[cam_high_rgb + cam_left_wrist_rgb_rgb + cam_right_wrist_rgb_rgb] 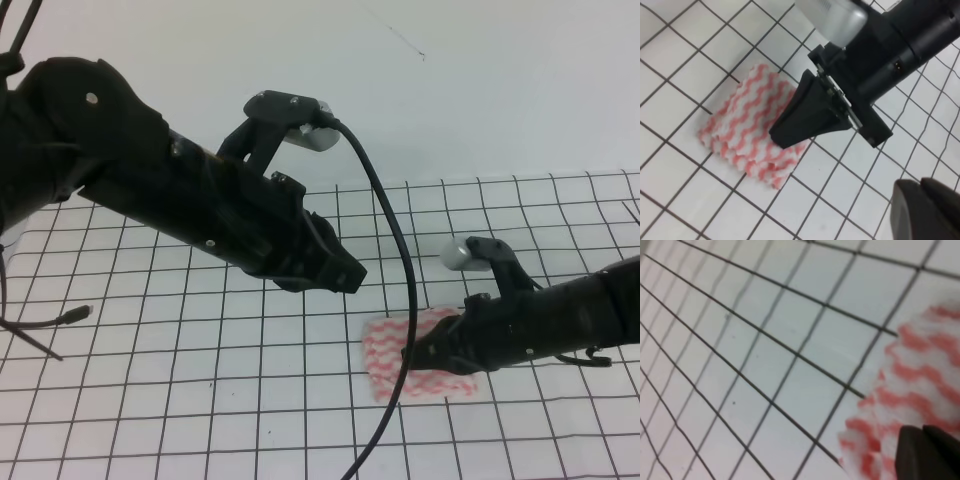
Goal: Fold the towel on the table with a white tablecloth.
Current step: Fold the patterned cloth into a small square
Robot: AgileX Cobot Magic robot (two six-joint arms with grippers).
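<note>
Closest to the exterior camera, the black left gripper [345, 277] hangs above the white grid-printed tablecloth [200, 400], up and left of the thin white towel with pink-red wavy stripes [395, 355] — its jaws look closed, holding nothing. The black right gripper [782, 137] rests on the towel's right part, jaws together; whether cloth is pinched, I cannot tell. The towel looks already folded small — perhaps only pressing or a last fold is left.

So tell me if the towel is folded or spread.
Folded: the towel lies as a compact stack, layered edges showing at its lower side, with the right gripper shut over it.
</note>
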